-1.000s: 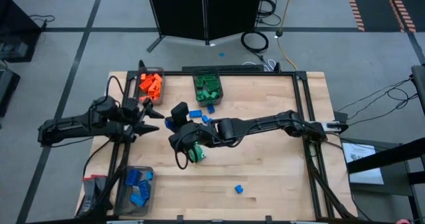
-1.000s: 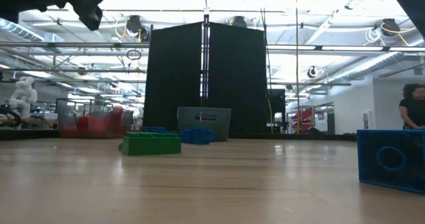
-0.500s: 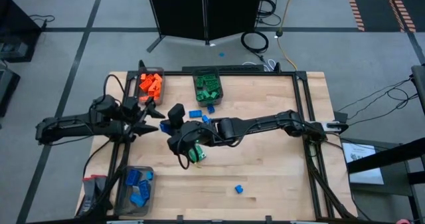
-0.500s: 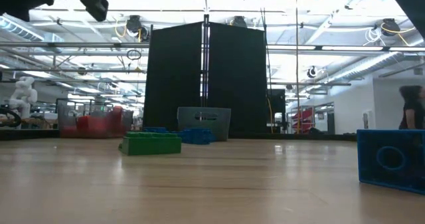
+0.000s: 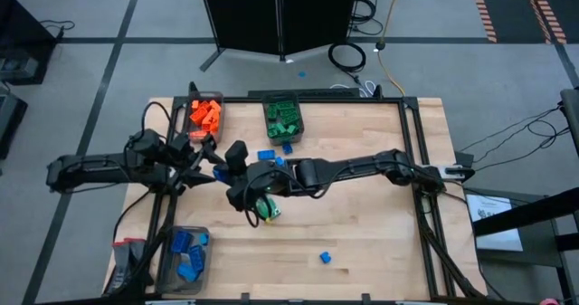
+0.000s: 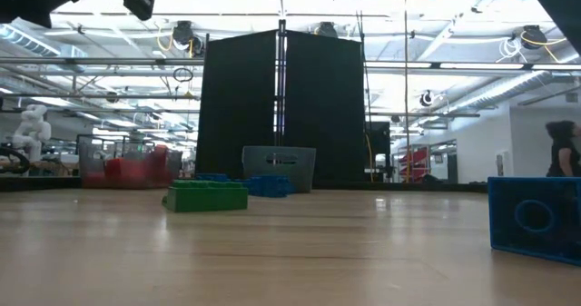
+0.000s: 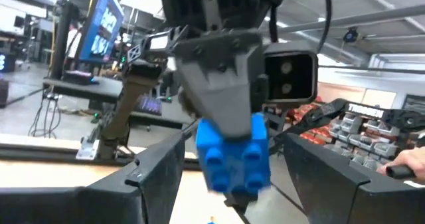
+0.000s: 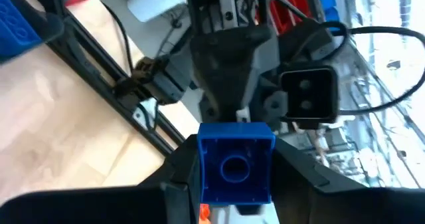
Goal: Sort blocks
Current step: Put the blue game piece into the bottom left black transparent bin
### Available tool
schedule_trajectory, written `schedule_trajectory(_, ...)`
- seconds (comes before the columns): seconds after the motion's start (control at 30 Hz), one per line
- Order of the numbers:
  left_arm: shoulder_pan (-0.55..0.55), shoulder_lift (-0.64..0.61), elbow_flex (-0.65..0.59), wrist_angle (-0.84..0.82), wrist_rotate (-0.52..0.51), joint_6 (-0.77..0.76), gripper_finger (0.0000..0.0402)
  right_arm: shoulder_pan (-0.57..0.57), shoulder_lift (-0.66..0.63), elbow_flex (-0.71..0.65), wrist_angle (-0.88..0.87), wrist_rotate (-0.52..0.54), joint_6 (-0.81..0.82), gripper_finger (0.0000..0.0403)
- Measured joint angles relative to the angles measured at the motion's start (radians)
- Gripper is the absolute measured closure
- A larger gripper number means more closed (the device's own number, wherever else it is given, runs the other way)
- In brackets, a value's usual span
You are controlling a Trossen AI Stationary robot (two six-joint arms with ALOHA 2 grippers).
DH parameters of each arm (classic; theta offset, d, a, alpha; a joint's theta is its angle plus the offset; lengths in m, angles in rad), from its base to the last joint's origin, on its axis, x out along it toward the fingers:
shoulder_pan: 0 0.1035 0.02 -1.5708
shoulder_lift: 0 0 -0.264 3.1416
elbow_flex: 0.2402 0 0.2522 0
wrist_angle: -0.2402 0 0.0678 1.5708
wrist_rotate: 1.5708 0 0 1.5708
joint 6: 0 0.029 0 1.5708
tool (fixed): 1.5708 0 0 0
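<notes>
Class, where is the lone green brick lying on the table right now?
In the high view, the green brick lies left of the table's centre, just below the right end effector, well clear of the green bin.

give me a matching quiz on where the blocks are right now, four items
Things:
1. orange blocks
2. green blocks
3. lone blue block
4. raised blue block

Places:
a. on the bare table, towards the bottom of the high view
b. held in the right gripper jaws
c. in the corner bin at the table's top left in the high view
d. in the neighbouring bin, to the right of that one

Pairs: 1-c, 2-d, 3-a, 4-b
</notes>
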Motion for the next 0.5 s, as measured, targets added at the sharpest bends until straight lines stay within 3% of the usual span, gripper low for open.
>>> schedule_trajectory(0.33,-0.004,0.059,0.000,0.062,0.012,0.004,0.0150,-0.005,0.000,0.000,-0.002,-0.024,0.007,0.0292)
schedule_trajectory(0.5,-0.005,0.073,0.000,0.064,0.017,0.040,0.0178,-0.005,0.000,0.000,-0.004,-0.023,0.002,0.0292)
